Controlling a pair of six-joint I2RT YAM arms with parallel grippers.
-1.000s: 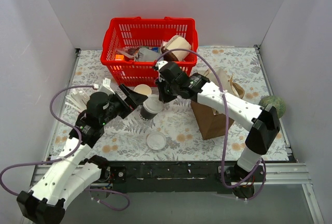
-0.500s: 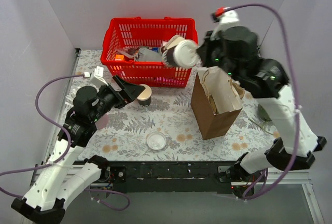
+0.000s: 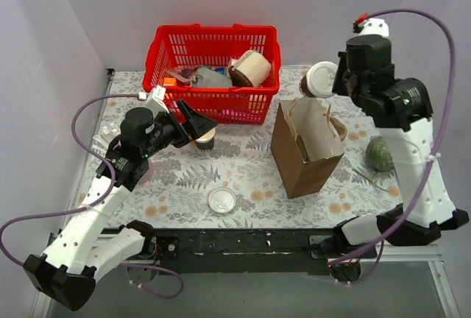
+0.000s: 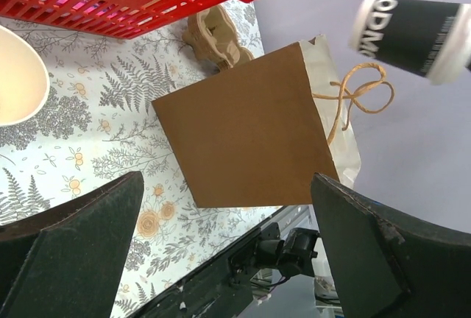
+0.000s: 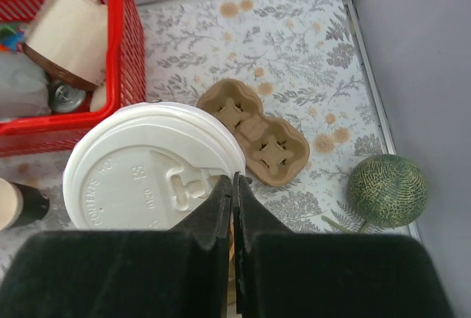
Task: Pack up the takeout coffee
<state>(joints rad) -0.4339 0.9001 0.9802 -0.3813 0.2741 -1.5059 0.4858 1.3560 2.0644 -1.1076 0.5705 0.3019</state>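
**Top, left-wrist and right-wrist views of the packing scene.**

- The floral tablecloth (image 3: pixel 250 178) is covering the whole work surface.
- The right arm (image 3: pixel 416 163) is reaching up along the 3 o'clock side.
- The left arm (image 3: pixel 88 218) is stretching in from 7 o'clock toward the centre.
- The red basket (image 3: pixel 213 29) is sitting at 12 o'clock with mixed items inside it.
- The brown paper bag (image 3: pixel 302 163) is standing upright and open, just toward 3 o'clock of centre. Its twine handles are hanging loose.
- The right gripper (image 3: pixel 341 79) is hanging in the air at 12 o'clock of the bag mouth.
- In the wrist view its fingers (image 5: pixel 213 215) are showing only a thin slit between them. They are pinching the takeout coffee (image 3: pixel 321 80) at its lidded end, and the exact contact is hidden.
- The takeout coffee is being held clear of the table, tipped onto its side. Its white lid is facing the wrist camera and its dark wall is showing in the left-wrist view.
- The left gripper (image 3: pixel 195 123) is hovering at 9 o'clock of centre. Its fingers (image 4: pixel 81 222) are spread wide and gripping nothing.
- The green netted ball (image 3: pixel 383 154) is resting at the 3 o'clock edge.
- The pulp cup carrier (image 5: pixel 257 141) is lying flat at 1 o'clock of the bag.
- The lidless cup (image 3: pixel 204 139) is standing upright just beneath the left gripper, near the basket's front wall.
- The loose white lid (image 3: pixel 221 200) is lying flat at 6 o'clock, well apart from both cups.
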